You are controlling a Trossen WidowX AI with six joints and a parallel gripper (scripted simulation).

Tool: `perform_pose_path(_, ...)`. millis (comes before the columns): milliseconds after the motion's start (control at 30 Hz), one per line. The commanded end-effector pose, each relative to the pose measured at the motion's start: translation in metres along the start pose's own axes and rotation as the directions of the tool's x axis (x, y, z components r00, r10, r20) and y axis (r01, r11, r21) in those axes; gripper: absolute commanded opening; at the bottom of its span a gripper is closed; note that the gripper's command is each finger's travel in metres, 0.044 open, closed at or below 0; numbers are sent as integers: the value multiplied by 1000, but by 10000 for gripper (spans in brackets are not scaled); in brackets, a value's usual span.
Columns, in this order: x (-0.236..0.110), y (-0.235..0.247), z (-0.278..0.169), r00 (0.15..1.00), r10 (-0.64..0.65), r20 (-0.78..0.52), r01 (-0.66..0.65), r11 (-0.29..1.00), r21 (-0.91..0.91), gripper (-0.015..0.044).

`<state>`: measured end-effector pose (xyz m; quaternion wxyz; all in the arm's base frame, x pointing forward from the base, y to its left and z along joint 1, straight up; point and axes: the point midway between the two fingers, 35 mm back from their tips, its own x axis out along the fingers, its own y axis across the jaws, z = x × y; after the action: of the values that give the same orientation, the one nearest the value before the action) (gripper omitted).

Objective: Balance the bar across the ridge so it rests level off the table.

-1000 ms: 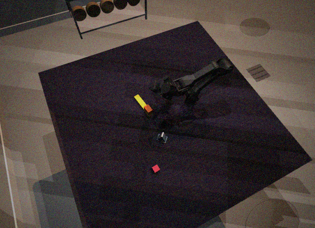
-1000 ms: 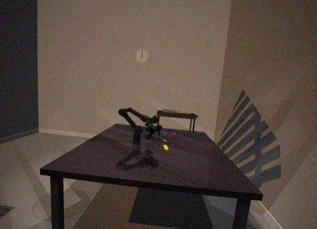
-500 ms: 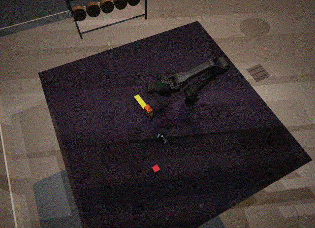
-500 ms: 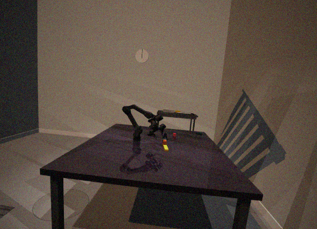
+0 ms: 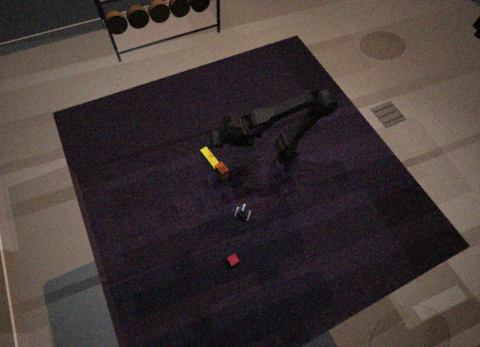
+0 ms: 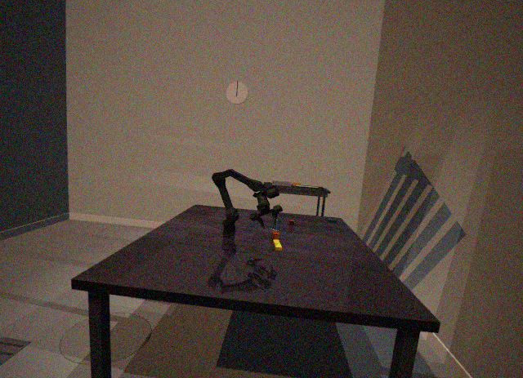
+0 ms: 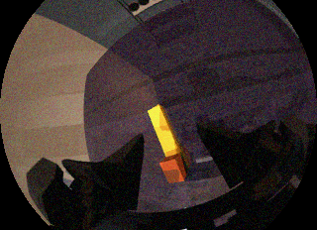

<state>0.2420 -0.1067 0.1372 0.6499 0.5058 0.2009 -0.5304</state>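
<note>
One yellow bar [image 5: 209, 157] with an orange end block lies slanting on the dark table [image 5: 349, 227]. The one gripper [image 5: 217, 137] hangs above the bar's orange end, its jaws spread and pinching nothing. Beyond the bar's orange end stand the small metal ridge [image 5: 242, 212] and, farther, one red cube [image 5: 232, 259].

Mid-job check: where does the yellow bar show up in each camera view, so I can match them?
Top: yellow bar left of centre on the dark table, one end at the orange block.
Exterior: mid-table, just in front of the orange block.
Wrist: centre, above the orange block.
Shared landmark: the orange block.
</note>
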Motion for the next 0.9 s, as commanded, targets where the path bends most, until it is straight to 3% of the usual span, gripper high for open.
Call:
perform_pose_path(0,1,6,-1,999,-36,-30,35,999,-38,315)
perform_pose_path(867,3,38,-5,931,-272,-243,203,940,-274,315)
